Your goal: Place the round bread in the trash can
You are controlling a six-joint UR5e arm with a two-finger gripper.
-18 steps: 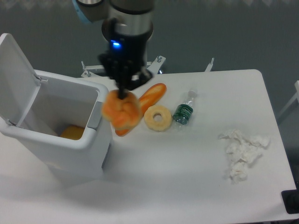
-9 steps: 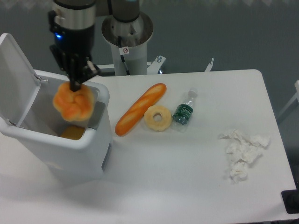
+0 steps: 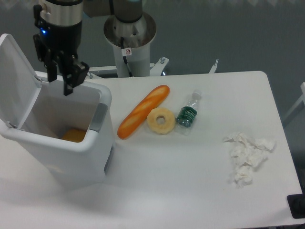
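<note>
Nothing in my gripper now | fingers apart above the can | bun dropped inside since half a second ago | task looks done

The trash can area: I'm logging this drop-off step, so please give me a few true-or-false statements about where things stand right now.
1. The gripper is open and holds nothing. True.
2. The trash can has its lid shut. False: the lid stands flipped up at the left, and the bin is open.
3. The gripper is above the open trash can. True.
4. The baguette lies inside the trash can. False: it lies on the table, beside the ring-shaped bread.
5. The small bottle lies on the table to the right of the ring-shaped bread. True.
6. The crumpled tissue sits right against the trash can. False: it is at the far right of the table.
</note>
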